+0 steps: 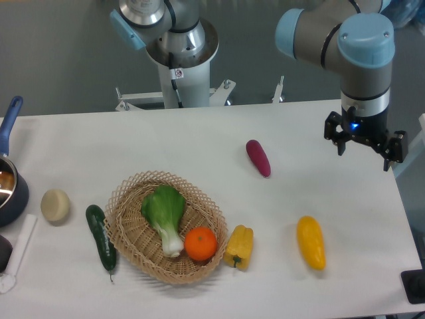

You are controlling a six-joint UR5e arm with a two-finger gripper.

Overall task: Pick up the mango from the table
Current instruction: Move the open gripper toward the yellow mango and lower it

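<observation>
The mango (311,242) lay on the table (199,143) near the front edge, right of the yellow pepper (240,246) and the basket (126,229) holding an orange (200,244). Farther back sat the purple vegetable (258,157). My gripper (367,147) hung above the table's right side, fingers spread, holding nothing.
</observation>
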